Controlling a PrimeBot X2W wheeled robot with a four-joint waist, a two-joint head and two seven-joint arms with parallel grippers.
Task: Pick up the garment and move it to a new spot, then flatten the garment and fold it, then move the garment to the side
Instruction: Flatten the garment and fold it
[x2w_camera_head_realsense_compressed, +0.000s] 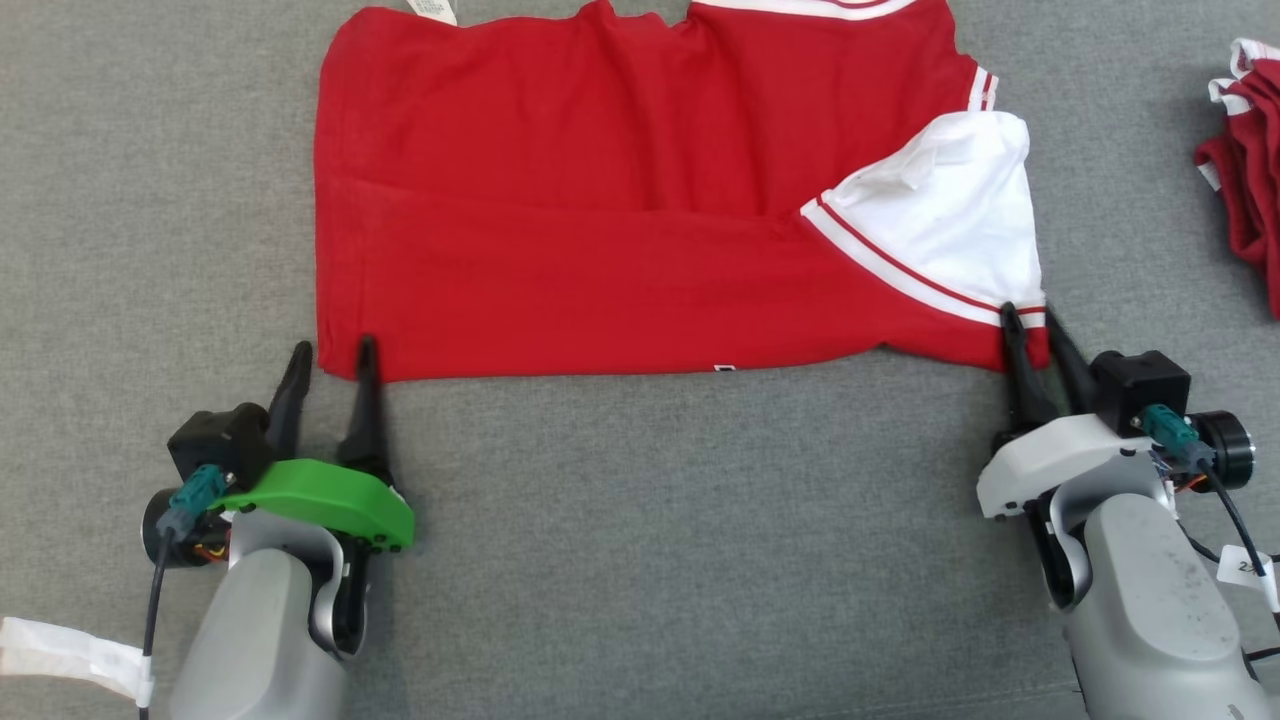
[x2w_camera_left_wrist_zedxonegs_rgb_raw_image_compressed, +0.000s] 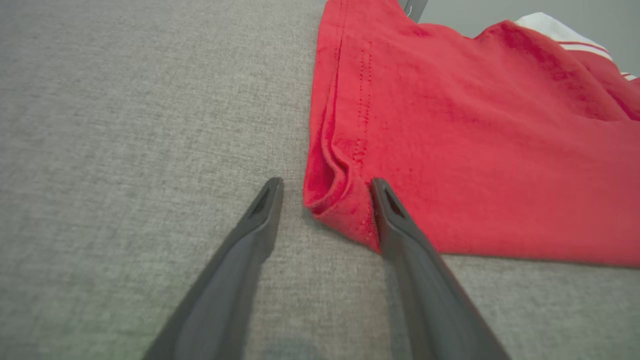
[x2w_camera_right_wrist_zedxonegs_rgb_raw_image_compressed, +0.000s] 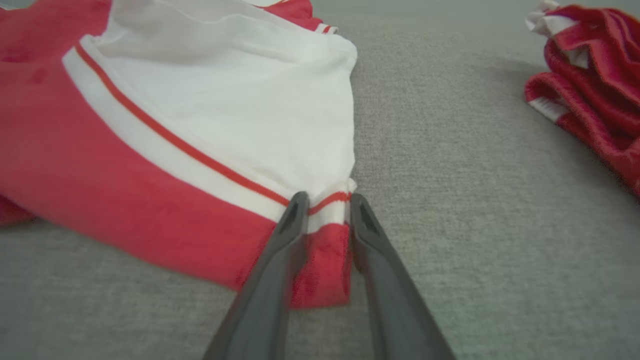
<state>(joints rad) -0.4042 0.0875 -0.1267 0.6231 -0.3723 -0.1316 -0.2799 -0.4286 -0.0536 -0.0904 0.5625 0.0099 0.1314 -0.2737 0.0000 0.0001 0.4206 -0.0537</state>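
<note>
Holds left pincer (x2w_camera_head_realsense_compressed: 333, 348) open astride a near corner of the red garment (x2w_camera_head_realsense_compressed: 600, 230) on the grey desk (x2w_camera_head_realsense_compressed: 650, 520); brackets the striped corner with right pincer (x2w_camera_head_realsense_compressed: 1028, 313), grip impossible to tell.

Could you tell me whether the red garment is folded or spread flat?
Folded: the garment lies doubled, a layered edge crossing its middle, white panel on top.

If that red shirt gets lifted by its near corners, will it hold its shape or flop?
Probably floppy: the red shirt lies in soft folds, with a white flap turned over it. Likely light, since the cloth looks thin. Its rolled corner may slip from a loose pinch.
</note>
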